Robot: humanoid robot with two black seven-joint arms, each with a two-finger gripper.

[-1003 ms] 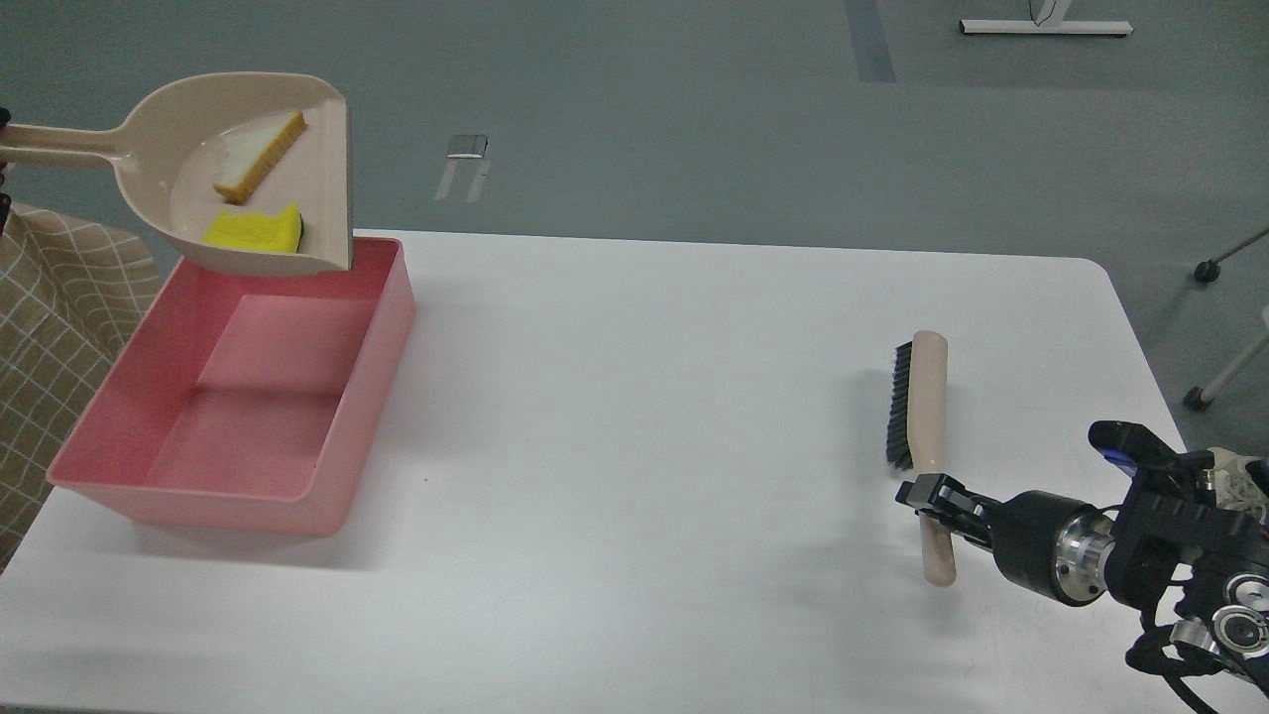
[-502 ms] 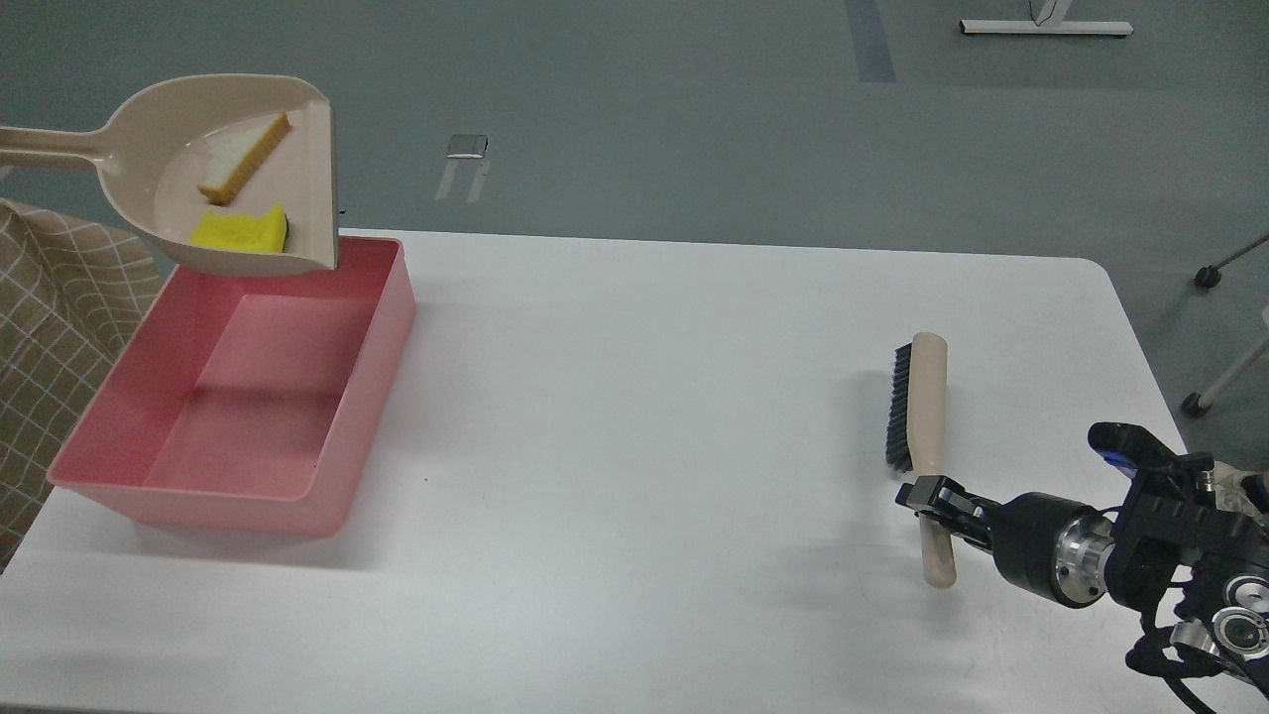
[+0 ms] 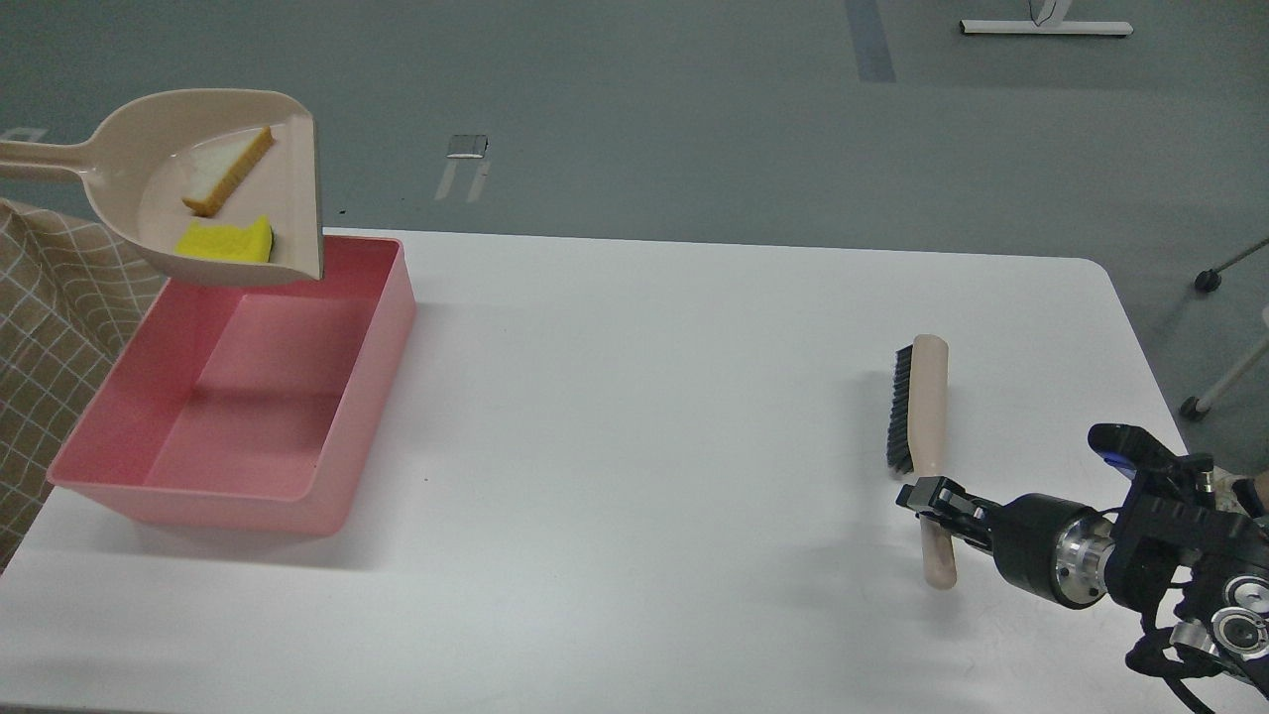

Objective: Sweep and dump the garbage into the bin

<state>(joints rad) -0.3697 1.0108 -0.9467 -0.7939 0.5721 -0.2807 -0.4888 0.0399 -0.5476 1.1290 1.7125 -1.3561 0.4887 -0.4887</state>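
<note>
A beige dustpan hangs in the air over the far left end of the pink bin. In the pan lie the garbage pieces: a triangular bread slice and a yellow sponge block. The pan's handle runs off the left edge, so my left gripper is out of view. The bin's inside shows nothing in it. My right gripper is shut around the handle of the beige black-bristled brush low over the table at the right.
The white table carries the bin at the left and the brush at the right. A checked beige cloth hangs beside the table's left edge. Chair legs with wheels stand on the floor to the right.
The dustpan with the bread and sponge has moved left and a little down over the bin. The right arm and the brush have stayed still.
</note>
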